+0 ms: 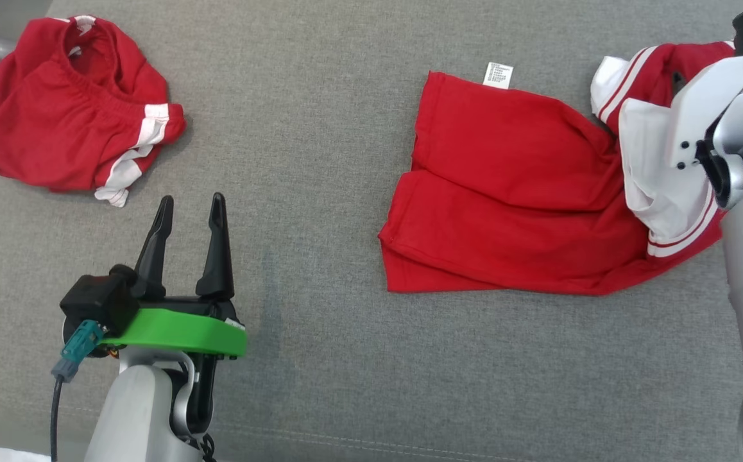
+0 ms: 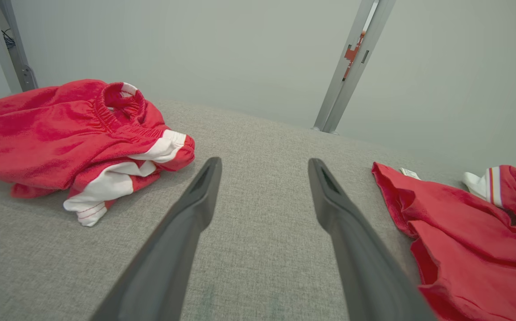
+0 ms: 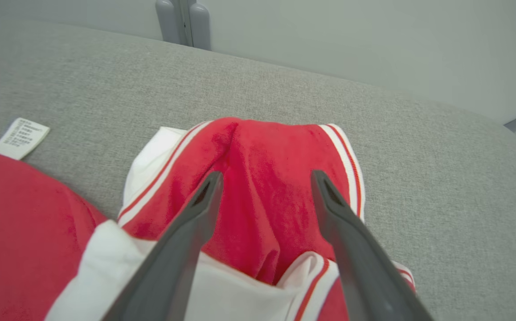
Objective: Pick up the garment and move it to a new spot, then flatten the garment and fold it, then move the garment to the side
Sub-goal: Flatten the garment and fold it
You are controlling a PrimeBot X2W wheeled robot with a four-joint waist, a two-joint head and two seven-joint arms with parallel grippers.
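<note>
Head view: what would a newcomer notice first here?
Two bright red pieces on the grey surface: the garment lies mostly flat at centre-right, with a white tag at its top edge, and a crumpled bundle sits at upper left. The left gripper hangs open below the bundle; the right gripper, jaws apart, is over the garment's white-striped right end.

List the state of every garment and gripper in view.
Right garment: partly spread flat, its right end bunched up.
Left garment: crumpled in a heap.
Left gripper: open, over bare cushion, holding nothing.
Right gripper: open, above the bunched end.
</note>
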